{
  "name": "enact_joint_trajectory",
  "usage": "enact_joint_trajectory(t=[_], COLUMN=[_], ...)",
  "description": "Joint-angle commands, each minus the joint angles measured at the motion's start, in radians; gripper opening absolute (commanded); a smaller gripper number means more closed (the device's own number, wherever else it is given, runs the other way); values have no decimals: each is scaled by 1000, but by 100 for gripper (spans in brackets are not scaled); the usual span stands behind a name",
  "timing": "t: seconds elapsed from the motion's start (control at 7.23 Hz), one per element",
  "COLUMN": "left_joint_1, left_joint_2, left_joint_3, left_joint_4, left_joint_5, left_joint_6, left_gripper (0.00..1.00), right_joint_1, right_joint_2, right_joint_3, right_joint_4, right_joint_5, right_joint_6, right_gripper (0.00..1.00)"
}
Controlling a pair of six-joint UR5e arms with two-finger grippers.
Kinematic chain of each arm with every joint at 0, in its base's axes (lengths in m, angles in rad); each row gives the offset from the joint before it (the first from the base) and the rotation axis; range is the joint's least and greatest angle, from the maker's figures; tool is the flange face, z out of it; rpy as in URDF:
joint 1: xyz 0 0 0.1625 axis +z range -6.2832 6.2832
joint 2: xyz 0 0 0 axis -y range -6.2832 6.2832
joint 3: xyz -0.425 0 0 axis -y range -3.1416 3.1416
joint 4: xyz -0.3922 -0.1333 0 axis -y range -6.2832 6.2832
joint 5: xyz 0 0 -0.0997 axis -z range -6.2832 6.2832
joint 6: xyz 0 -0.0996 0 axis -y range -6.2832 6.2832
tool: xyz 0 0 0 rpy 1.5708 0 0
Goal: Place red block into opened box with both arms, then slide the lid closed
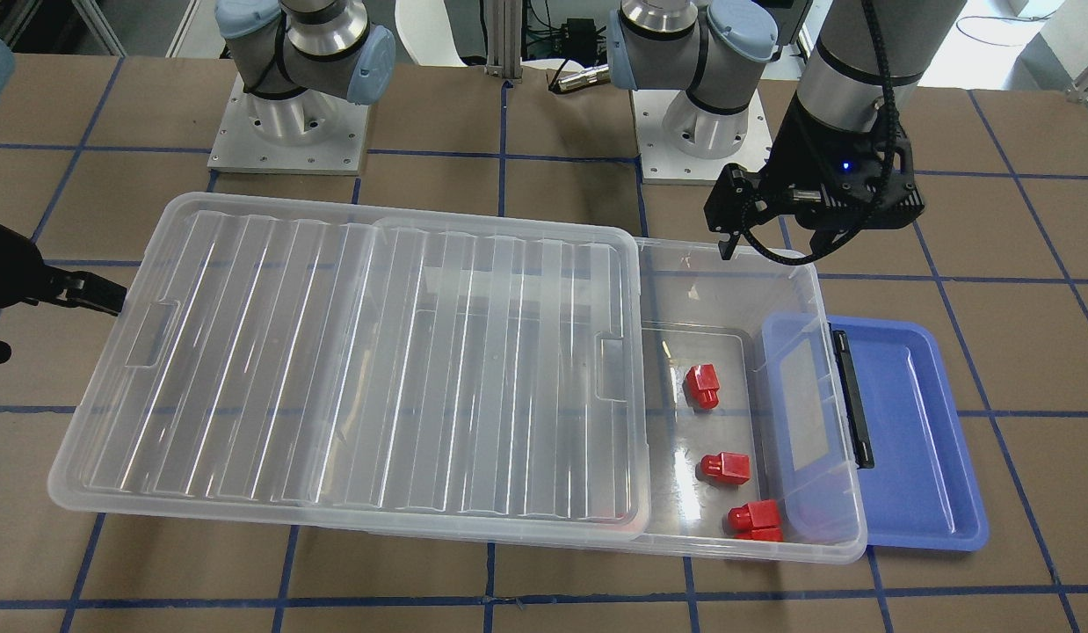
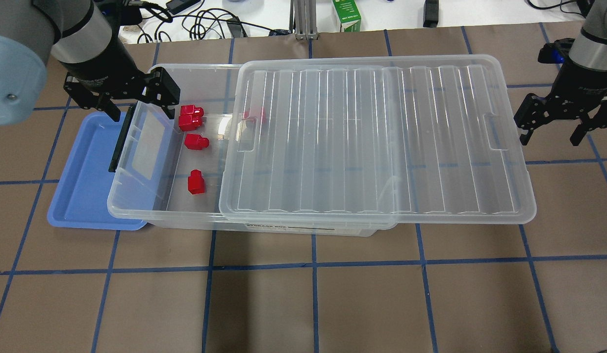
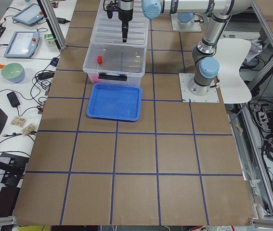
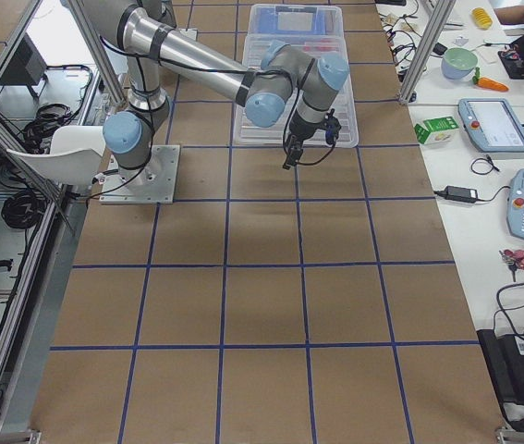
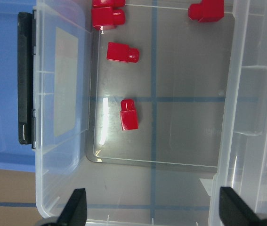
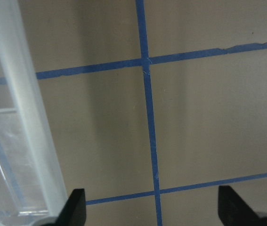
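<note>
Left gripper [image 5: 154, 212] spread, empty, over uncovered end of box [image 2: 118, 198]; several red blocks [image 2: 196, 182] loose on its floor. Right gripper [image 2: 548, 138] spread, empty, just off outer end of lid [image 2: 382, 147].

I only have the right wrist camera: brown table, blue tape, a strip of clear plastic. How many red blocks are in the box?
Observer: Five red blocks lie on the floor of the box.
Operator: How far is the lid shut?
Observer: The lid covers most of the box; the end by the black latch is uncovered.
Operator: Where is the right claw?
Observer: The right claw is open beside the lid's far short end, holding nothing.
</note>
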Motion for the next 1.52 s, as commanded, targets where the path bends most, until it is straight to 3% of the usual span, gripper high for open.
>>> enact_joint_trajectory(t=[0.0, 1.38], left_joint_1=[0, -2], left_joint_2=[0, 2], left_joint_3=[1, 10], left_joint_4=[2, 2], left_joint_5=[-3, 2], left_joint_6=[-2, -1], left_gripper=[100, 100], right_joint_1=[11, 206], right_joint_2=[4, 17], right_joint_3=[1, 1], right_joint_4=[-14, -112], right_joint_5=[2, 58], right_joint_6=[0, 28], right_gripper=[100, 100])
